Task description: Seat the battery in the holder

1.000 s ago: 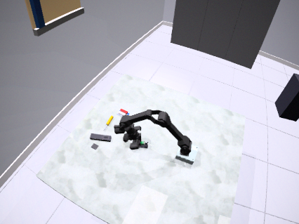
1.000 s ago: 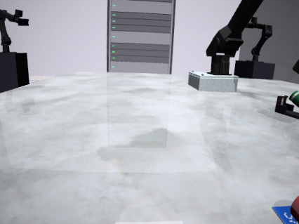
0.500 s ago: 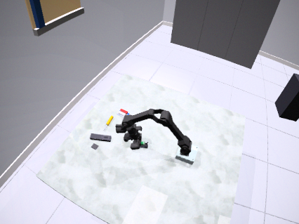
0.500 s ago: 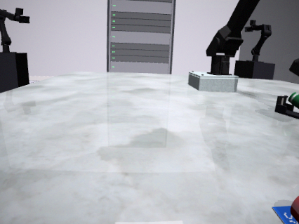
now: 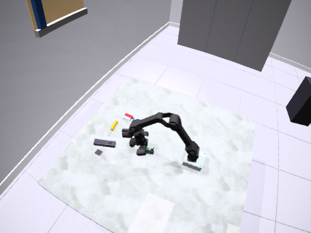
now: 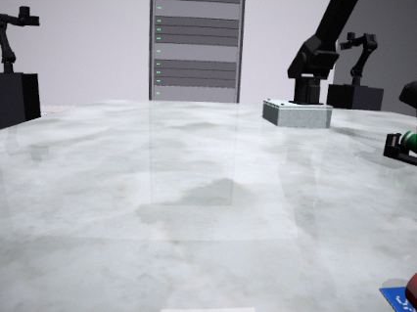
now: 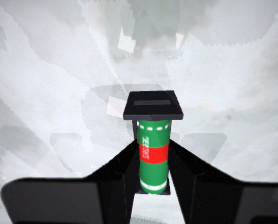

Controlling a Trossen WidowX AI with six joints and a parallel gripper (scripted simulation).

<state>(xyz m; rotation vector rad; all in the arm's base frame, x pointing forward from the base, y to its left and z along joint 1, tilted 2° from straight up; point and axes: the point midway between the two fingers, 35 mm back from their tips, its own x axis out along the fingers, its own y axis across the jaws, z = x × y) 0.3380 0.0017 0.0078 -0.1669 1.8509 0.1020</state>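
Observation:
The green battery (image 5: 149, 149) (image 6: 410, 141) (image 7: 154, 172) with a red band lies lengthwise between the fingers of my gripper (image 7: 152, 143), which is shut on it. The black holder (image 6: 393, 146) (image 7: 152, 111) is under and around the battery. In the wrist view its raised end with the lip stands at the top, and the battery's upper end meets the lip's edge, with the terminal hidden there. A corner of the holder's other end shows below the battery. The spring is hidden. The frames do not show clearly whether the battery lies flat on the holder floor.
A dark remote (image 5: 104, 143), a small dark square (image 5: 98, 152), a yellow-handled screwdriver (image 5: 114, 125) and a red and white object (image 5: 128, 116) lie beyond the gripper. A blue card (image 6: 393, 294) shows at the lower right. The arm stands on a pale box (image 5: 194, 163) (image 6: 303, 116).

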